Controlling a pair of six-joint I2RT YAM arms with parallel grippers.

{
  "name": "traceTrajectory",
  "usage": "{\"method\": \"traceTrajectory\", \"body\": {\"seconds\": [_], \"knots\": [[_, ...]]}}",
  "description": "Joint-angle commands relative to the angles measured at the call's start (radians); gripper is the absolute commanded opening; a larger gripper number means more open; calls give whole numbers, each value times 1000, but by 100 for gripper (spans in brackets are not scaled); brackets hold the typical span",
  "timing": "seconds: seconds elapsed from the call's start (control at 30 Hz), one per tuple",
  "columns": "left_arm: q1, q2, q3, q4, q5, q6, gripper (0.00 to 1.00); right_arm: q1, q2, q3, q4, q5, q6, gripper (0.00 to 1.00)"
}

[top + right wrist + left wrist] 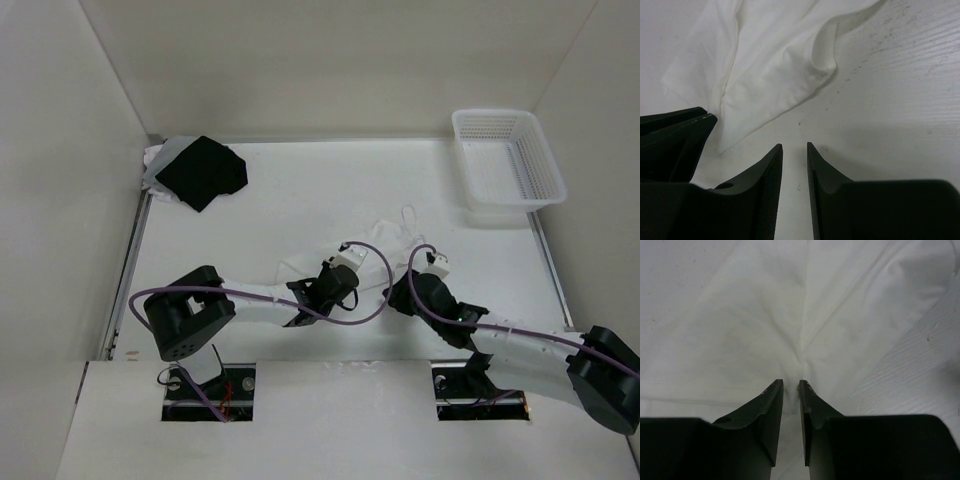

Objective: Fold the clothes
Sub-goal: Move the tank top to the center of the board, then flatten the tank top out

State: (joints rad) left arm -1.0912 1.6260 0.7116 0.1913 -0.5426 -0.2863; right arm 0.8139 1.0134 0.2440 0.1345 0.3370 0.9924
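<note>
The clothes are a thin white garment lying crumpled at the table's middle, with its strap loops toward the far side. My left gripper is down on its near left part. In the left wrist view the fabric puckers toward the fingertips, and my left gripper is part open over it. My right gripper is low beside the garment's near right edge. Its jaws stand open over bare table, with a garment corner ahead to the left.
A black cloth lies on a pale cloth in the far left corner. A white mesh basket stands at the far right. A black part of the left arm sits close on the right gripper's left.
</note>
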Motion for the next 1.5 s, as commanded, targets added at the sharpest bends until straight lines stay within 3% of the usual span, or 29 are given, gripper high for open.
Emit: {"method": "traceTrajectory", "body": {"seconds": [0.0,0.13,0.27,0.33,0.43,0.53,0.67,0.8,1.0,1.2,1.27,1.33,1.4,1.47], "knots": [[6,-9,29,10,-16,1,16,11,-15,-8,53,-1,12,33],[7,-23,17,8,-8,-1,17,11,-3,-2,53,-1,12,39],[12,-40,8,8,10,4,28,11,17,8,53,-3,14,43],[17,-48,3,8,27,1,29,11,34,12,62,-3,14,43],[29,-52,-1,8,66,-8,23,8,66,23,91,-3,14,43],[43,-63,-9,8,64,-19,10,-6,125,43,141,-1,14,43],[81,-132,-29,-4,46,-60,5,-23,201,63,212,0,18,41],[181,-316,-80,-7,69,-129,4,-51,315,92,307,-1,54,32],[346,-501,-150,-23,183,-233,4,-120,508,251,320,-24,6,3],[521,-630,-268,-36,300,-379,4,-330,660,608,211,-55,-153,0],[570,-667,-305,-42,331,-418,4,-374,703,743,134,-93,-205,5],[615,-704,-340,-49,360,-462,4,-387,718,839,39,-115,-244,21],[647,-739,-380,-52,380,-505,4,-385,689,833,-2,-95,-281,40],[669,-762,-417,-44,391,-536,4,-353,628,746,7,-98,-290,48]]}}
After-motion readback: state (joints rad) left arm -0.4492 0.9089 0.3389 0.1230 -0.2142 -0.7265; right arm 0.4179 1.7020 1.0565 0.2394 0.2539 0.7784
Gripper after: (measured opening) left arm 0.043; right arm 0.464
